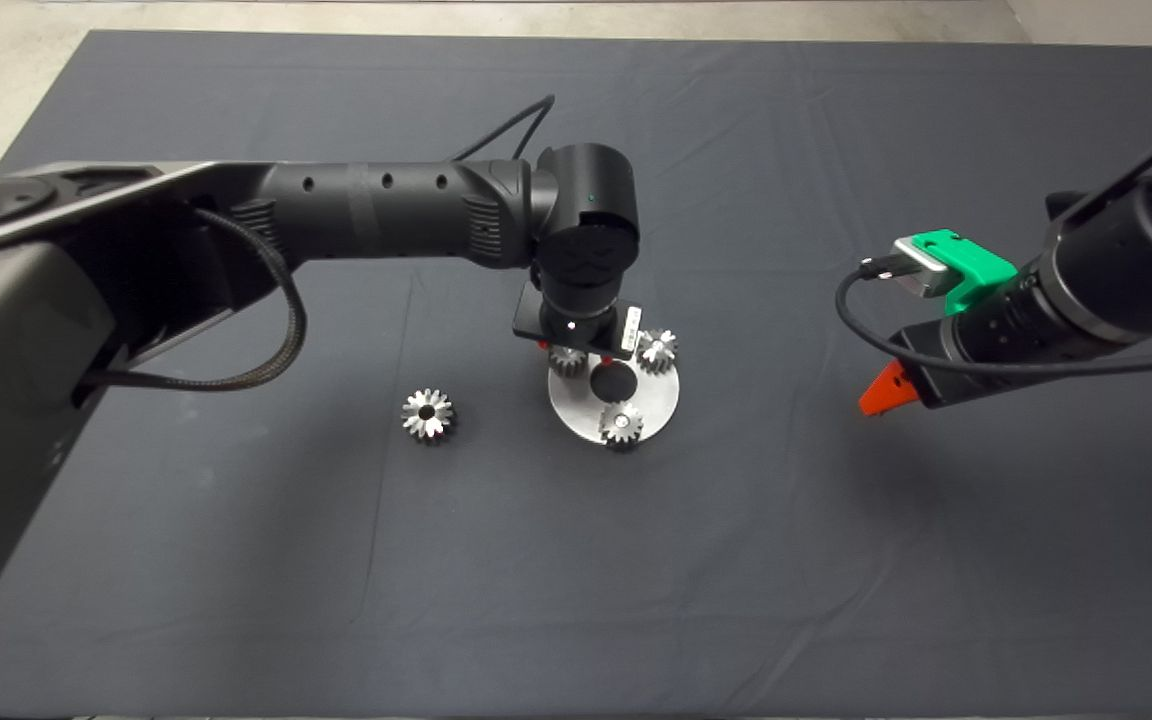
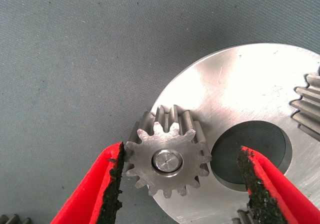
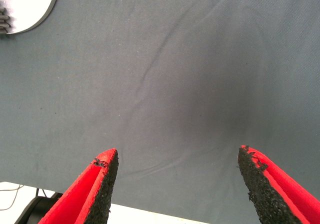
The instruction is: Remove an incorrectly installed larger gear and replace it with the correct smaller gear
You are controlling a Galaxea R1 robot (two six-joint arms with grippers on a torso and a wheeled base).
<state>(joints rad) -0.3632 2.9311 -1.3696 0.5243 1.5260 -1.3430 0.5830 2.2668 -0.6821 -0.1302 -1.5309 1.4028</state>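
I'm hovering the left gripper (image 2: 180, 184) over the round steel plate (image 2: 250, 84), fingers (image 2: 112, 184) spread around the smaller gear (image 2: 167, 159) sitting on its pin at the plate's edge. The larger gear (image 1: 427, 414) is lying loose on the mat (image 1: 236, 560), well apart. The right gripper (image 3: 177, 184) is hanging spread over bare mat.

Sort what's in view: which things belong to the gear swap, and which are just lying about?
Job:
larger gear, loose on the mat
smaller gear, on the round plate
left gripper, open around it

Lying about:
second plate gear
third plate gear
right gripper, open over bare mat
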